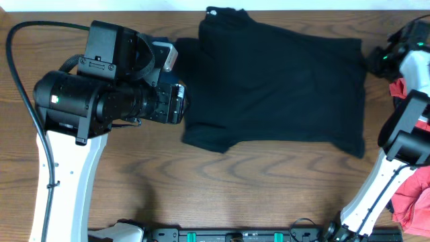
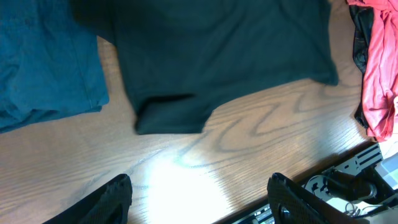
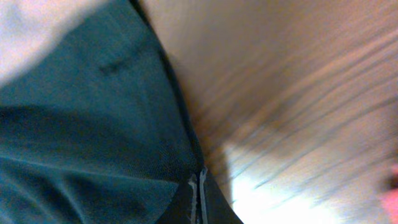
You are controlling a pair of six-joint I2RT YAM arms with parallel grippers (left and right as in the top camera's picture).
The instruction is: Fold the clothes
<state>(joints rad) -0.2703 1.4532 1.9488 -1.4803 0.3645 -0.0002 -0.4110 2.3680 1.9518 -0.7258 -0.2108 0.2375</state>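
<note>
Overhead view: the black garment [image 1: 282, 87] lies spread flat on the wooden worktop [image 1: 269, 195], against its far edge and from the middle toward the right. The left arm [image 1: 101, 101] is above the left part of the worktop, its tip beside the garment's left border. The right arm [image 1: 410, 128] rises along the right edge and reaches to the garment's far right corner. Coral-red pieces [image 1: 411, 195] lie bunched at the right edge near the front corner, with another scrap beside the arm farther back. Left wrist view: the left gripper [image 2: 199, 208] hangs over bare wood, its two fingers [image 2: 112, 199] spread wide with nothing between them. Beyond it lie the garment's sleeve and hem, the navy-blue shorts [image 2: 43, 68] to the left, touching the garment, and a coral-red piece at the right. Right wrist view: the right gripper [image 3: 200, 199] has its jaws pressed together exactly at the garment's border, where cloth meets wood. Whether fabric is pinched between them cannot be made out, as the picture is blurred.
</note>
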